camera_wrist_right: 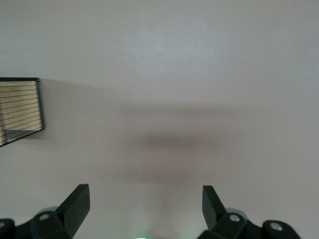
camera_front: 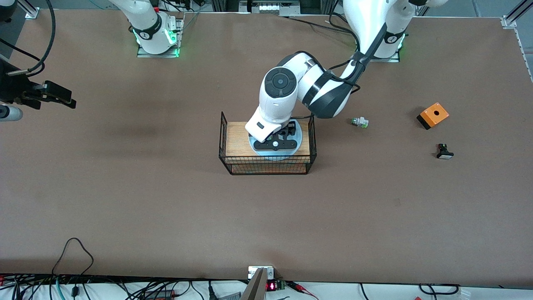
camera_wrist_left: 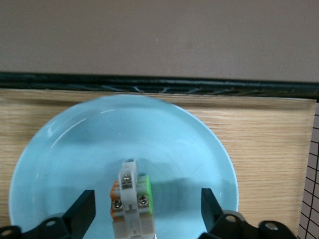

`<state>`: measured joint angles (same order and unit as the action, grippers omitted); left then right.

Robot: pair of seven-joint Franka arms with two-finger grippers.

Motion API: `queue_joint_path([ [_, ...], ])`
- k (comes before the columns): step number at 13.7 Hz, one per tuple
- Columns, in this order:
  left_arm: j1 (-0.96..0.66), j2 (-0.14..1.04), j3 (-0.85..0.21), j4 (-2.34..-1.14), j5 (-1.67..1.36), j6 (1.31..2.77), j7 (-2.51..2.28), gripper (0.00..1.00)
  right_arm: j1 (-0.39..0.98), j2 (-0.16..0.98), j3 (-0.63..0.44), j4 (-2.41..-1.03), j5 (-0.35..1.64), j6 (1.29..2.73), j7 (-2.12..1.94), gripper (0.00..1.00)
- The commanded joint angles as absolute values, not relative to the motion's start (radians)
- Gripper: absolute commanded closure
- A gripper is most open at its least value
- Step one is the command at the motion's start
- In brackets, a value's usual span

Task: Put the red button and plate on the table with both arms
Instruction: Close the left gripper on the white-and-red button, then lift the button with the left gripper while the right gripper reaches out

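The light blue plate (camera_front: 266, 152) lies on the wood top of the black wire rack (camera_front: 234, 139) in the middle of the table (camera_front: 166, 200). My left gripper (camera_front: 284, 132) is low over the plate and open. In the left wrist view the red button (camera_wrist_left: 130, 199) lies on the plate (camera_wrist_left: 99, 144) between the two fingers (camera_wrist_left: 84, 211), touching neither. Its cream body, screws, green patch and an orange patch show; its red cap is hidden. My right gripper (camera_front: 68, 100) waits open and empty above the table at the right arm's end, as the right wrist view (camera_wrist_right: 145, 204) also shows.
A white-green switch without a red cap (camera_front: 359, 122), an orange box (camera_front: 433, 115) and a black-based switch with a white cap (camera_front: 444, 151) lie on the table toward the left arm's end. The rack's wire walls rise around the plate. A rack corner (camera_wrist_right: 20, 107) shows in the right wrist view.
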<state>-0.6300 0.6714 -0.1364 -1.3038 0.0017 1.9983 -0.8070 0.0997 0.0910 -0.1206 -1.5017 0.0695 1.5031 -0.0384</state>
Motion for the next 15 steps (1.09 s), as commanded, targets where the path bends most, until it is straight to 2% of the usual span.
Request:
queue_joint_path([
  [1, -0.641, 0.672, -0.127, -1.304, 0.023, 1.994, -0.824, 0.58, 0.103, 0.101, -0.124, -1.479, 0.100, 1.488, -0.026, 0.00],
  [5, -0.631, 0.660, -0.127, -1.315, 0.021, 1.985, -0.810, 0.71, 0.141, 0.100, -0.106, -1.477, 0.106, 1.483, 0.254, 0.00],
  [8, -0.618, 0.597, -0.120, -1.299, 0.015, 1.843, -0.810, 0.72, 0.228, 0.095, -0.103, -1.476, 0.106, 1.482, 0.504, 0.00],
  [12, -0.493, 0.496, -0.132, -1.244, 0.008, 1.571, -0.636, 0.72, 0.327, 0.098, -0.098, -1.476, 0.107, 1.491, 0.854, 0.00],
  [15, -0.370, 0.449, -0.120, -1.253, 0.023, 1.525, -0.342, 0.70, 0.406, 0.126, -0.100, -1.476, 0.101, 1.512, 0.919, 0.00],
])
